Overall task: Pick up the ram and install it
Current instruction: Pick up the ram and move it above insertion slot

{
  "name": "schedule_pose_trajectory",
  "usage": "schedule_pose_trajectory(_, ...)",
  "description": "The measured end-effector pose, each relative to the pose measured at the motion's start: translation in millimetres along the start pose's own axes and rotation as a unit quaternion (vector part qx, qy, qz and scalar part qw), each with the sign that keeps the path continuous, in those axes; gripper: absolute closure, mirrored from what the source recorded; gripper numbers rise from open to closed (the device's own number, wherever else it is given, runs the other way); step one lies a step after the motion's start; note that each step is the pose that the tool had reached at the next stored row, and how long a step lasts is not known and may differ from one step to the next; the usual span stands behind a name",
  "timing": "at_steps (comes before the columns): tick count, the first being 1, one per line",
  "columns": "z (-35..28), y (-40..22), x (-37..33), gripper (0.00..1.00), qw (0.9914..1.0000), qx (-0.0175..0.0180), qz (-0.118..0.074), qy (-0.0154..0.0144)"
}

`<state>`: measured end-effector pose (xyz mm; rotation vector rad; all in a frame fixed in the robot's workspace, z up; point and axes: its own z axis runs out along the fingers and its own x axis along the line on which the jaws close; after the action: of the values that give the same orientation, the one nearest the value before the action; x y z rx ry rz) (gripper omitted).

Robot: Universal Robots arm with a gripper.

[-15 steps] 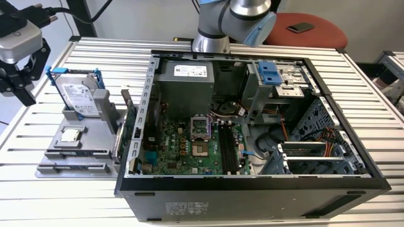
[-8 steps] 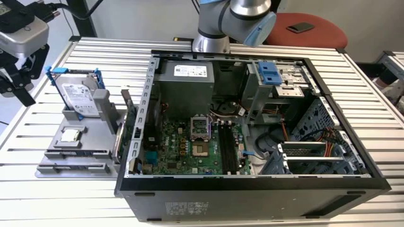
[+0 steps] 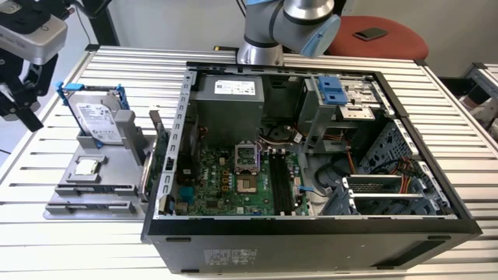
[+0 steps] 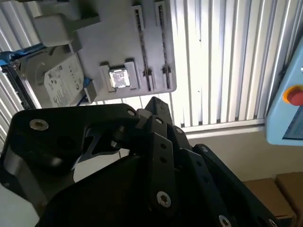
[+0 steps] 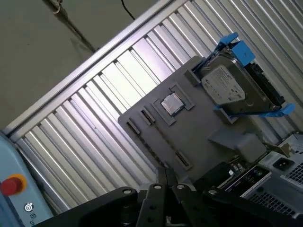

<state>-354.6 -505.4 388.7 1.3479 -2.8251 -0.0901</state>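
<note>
Claw (image 5: 164, 171): closed, nothing seen held; hung near the tray (image 5: 203, 135), at the exterior view's left edge. Ram: whereabouts cannot be told. Board slots (image 3: 280, 182): set in the case (image 3: 311, 230), well apart toward that view's right; long axis near-to-far.

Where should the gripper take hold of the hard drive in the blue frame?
Probably the upper end, pinched across its thin flat body from above: the hard drive stands on edge, leaning, lower end seated in the grey holder, top free.
</note>
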Motion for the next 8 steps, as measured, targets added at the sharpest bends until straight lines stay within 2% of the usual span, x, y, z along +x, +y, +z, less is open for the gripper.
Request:
schedule_pose_trajectory(4, -0.1, 0.0, 0.0, 1.00, 0.99933, -0.0003, -0.037, 0.0019)
schedule_pose_trajectory(8, 0.0, 0.0, 0.0, 1.00, 0.99737, 0.0005, -0.072, 0.0026)
